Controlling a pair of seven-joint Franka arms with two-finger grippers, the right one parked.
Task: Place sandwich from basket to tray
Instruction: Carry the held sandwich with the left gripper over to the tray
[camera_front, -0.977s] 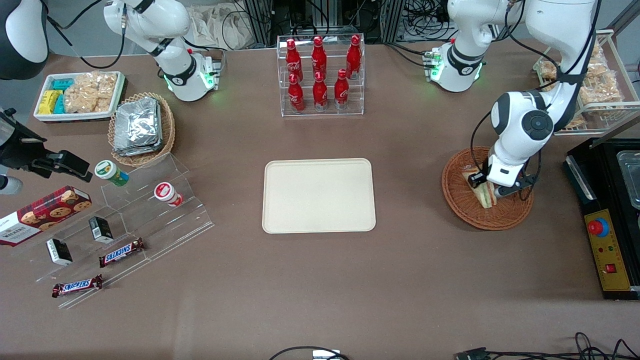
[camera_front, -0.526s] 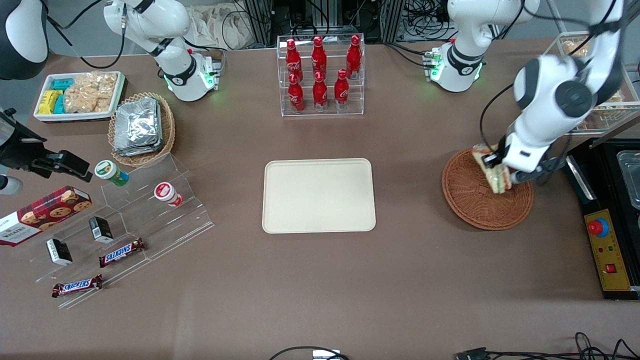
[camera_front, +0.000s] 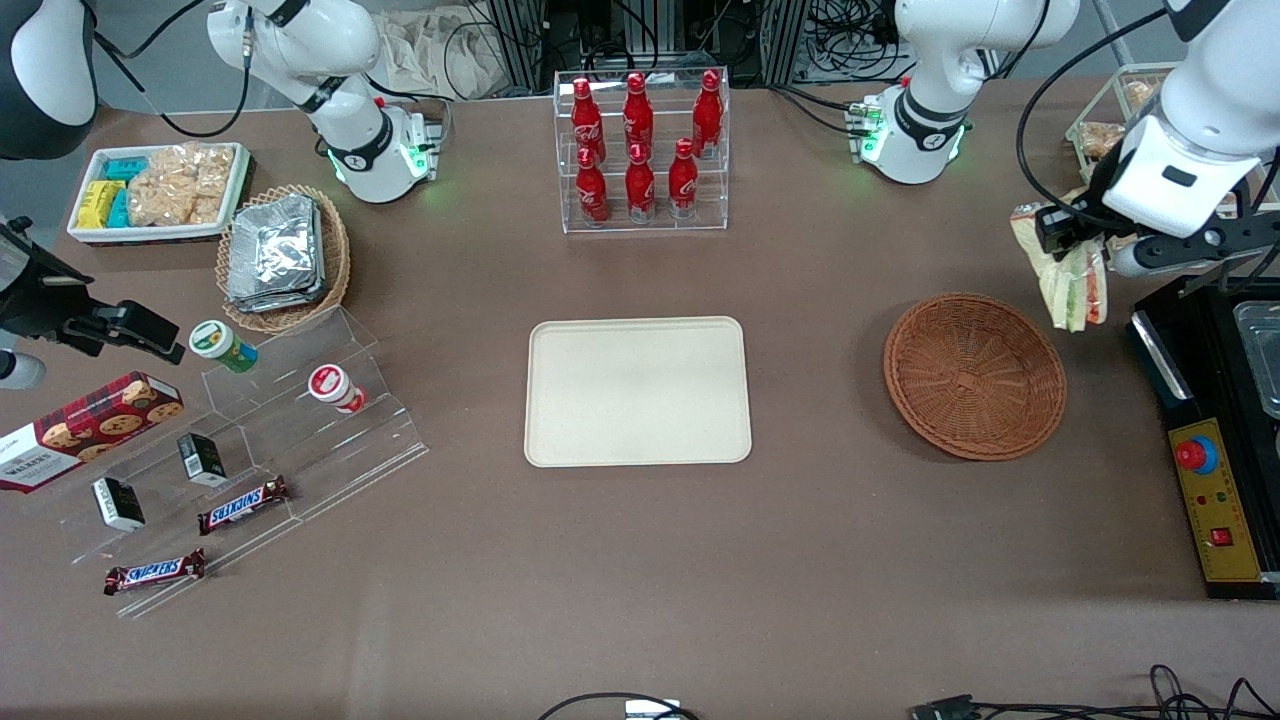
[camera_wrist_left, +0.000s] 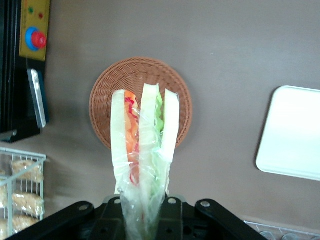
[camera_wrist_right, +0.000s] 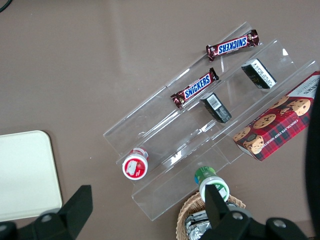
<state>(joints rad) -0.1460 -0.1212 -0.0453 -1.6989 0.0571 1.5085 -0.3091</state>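
Gripper (camera_front: 1070, 232) clamped on sandwich (camera_front: 1068, 275) has lifted it clear of basket (camera_front: 975, 375); carry to tray (camera_front: 638, 391) remains.

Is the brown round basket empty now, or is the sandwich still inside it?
Empty. The basket shows only bare weave. The sandwich hangs in the air, pinched in the gripper, above the table and nearer to the front camera than the basket.
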